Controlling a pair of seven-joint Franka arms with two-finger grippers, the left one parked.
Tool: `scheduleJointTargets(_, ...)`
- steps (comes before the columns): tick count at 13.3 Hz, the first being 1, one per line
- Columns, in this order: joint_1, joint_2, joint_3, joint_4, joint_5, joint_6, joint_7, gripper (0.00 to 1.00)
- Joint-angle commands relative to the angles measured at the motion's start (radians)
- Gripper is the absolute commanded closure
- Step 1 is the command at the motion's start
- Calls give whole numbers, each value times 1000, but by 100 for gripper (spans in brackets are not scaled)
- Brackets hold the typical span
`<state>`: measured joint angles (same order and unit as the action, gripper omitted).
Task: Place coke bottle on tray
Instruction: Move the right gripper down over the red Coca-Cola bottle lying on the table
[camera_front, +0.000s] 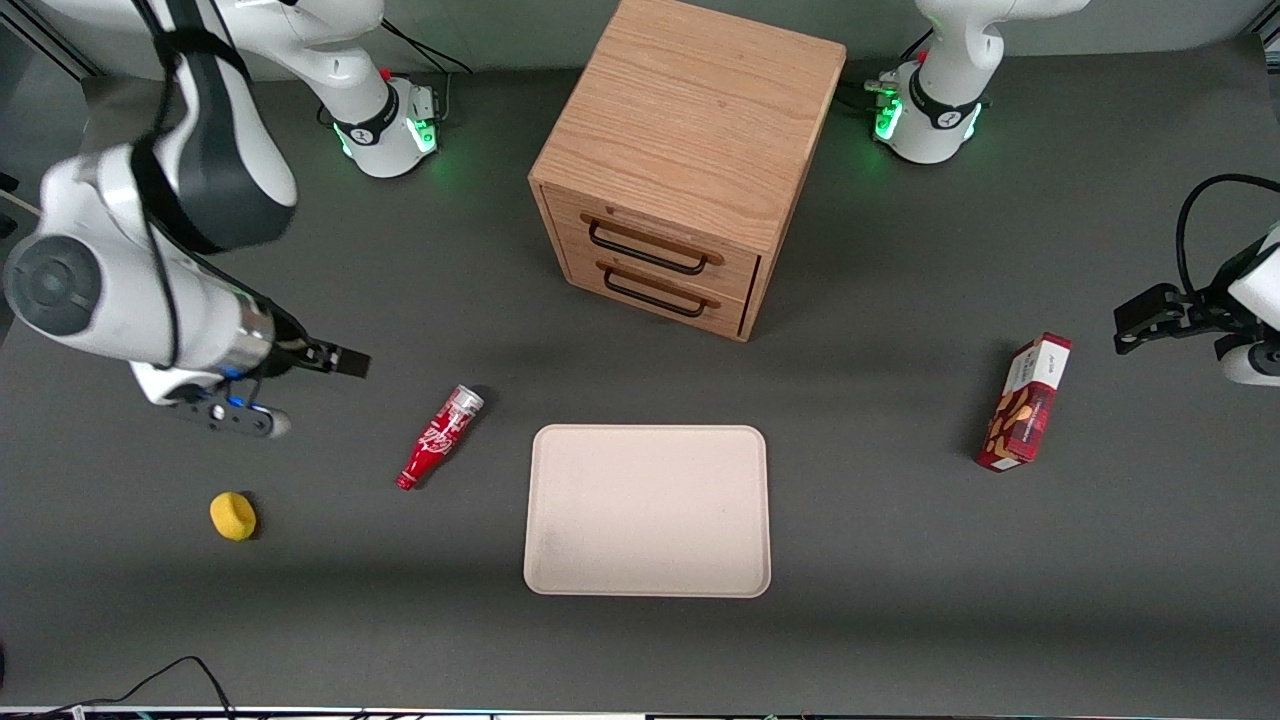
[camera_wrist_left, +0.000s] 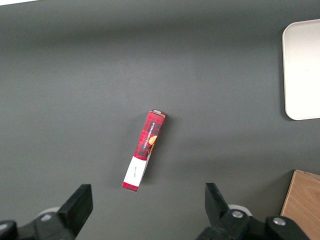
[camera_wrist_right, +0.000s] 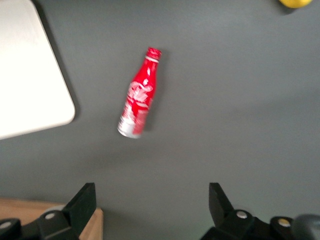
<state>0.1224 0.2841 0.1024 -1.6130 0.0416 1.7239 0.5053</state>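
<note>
Nearest the front camera: a bare dark grey matte table (camera_front: 900, 620), smooth and flat. A little farther in, a wide cream tray (camera_front: 647, 510), rectangular with rounded corners and a low rim, nothing on it, ready to receive the load. Toward the working arm's end, a small yellow rounded lump (camera_front: 233, 516), soft-looking like a sponge, kind unclear.

Beside the tray, just apart from it: the bottle (camera_front: 438, 437), slim, glossy red with white script, lying on its side on the table, red cap pointing toward the camera, silvery base away from it. Not yet grasped, not yet on the tray.

Farther still and higher: the gripper (camera_front: 345, 360), hanging above the table near the bottle's base end, fingers spread wide, holding nothing; seemingly lining up for a reach down. In the right wrist view, bottle (camera_wrist_right: 138, 100) framed ahead of the two dark fingers (camera_wrist_right: 82, 202).

Toward the parked arm's end: a red-and-white carton (camera_front: 1025, 402), lying on its side.

Farthest: a boxy oak-grained cabinet (camera_front: 690, 160), two drawers shut, dark metal handles (camera_front: 652, 250).
</note>
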Motion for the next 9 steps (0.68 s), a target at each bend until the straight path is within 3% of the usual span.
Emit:
scheduleJointTargets(1, 6, 82, 19, 33, 4, 60, 94, 0)
scheduleJointTargets(9, 6, 107, 36, -218, -12, 423, 214, 0)
